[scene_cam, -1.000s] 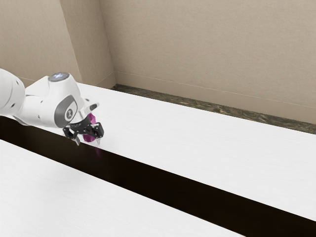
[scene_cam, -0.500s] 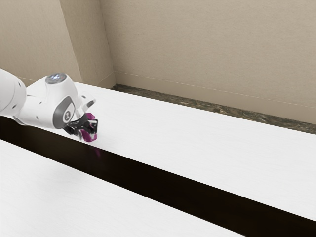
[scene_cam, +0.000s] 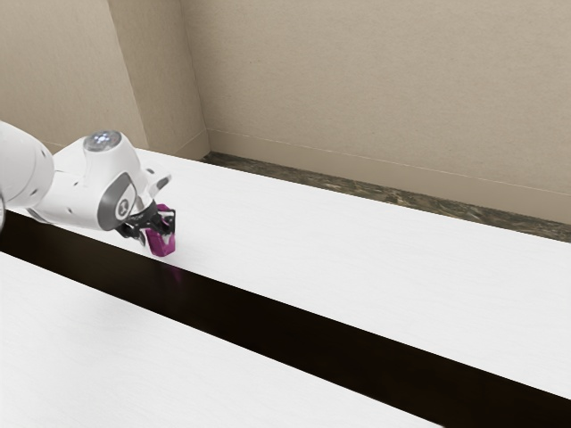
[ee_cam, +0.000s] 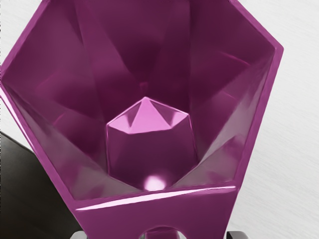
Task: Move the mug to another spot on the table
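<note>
A dark band (scene_cam: 294,325) cuts slantwise across my workspace, from the exterior view's left toward its lower right. Beyond it, beige walls (scene_cam: 375,80) meet in a corner, with a pale baseboard (scene_cam: 384,168) and dark mottled floor (scene_cam: 393,193) at their foot.

Mug (ee_cam: 149,99): plain purple facets, no lettering or mark to read.
Arm (scene_cam: 80,192): white and grey shell, no brand or number legible.
Surface (scene_cam: 357,250): white, with no label or sign.
Readable text overall: none in either view.
</note>
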Available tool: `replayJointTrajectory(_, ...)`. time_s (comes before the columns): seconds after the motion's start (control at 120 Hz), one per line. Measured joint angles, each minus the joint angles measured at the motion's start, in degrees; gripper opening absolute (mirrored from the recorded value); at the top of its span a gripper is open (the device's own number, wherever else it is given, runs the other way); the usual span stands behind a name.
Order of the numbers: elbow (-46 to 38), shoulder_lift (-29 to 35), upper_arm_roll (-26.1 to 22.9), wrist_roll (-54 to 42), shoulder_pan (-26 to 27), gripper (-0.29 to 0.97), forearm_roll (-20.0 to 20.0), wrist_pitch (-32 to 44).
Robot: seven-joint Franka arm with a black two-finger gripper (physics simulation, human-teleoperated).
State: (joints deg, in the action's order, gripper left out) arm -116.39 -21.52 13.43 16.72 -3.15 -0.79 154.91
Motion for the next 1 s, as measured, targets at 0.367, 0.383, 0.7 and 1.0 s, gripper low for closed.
replayJointTrajectory(0.367,2.17,-1.89,0.87,0.67,-0.01,0.27,-0.03,0.47)
replayJointTrajectory(0.383,2.18,-1.97,0.87,0.69,-0.01,0.27,-0.04,0.54)
replayJointTrajectory(0.7,2.17,-2.17,1.22,0.91,0.21,0.17,-3.04,1.18)
replayJointTrajectory(1.0,1.66,-1.57,2.13,0.92,0.0,0.12,-11.06,5.78)
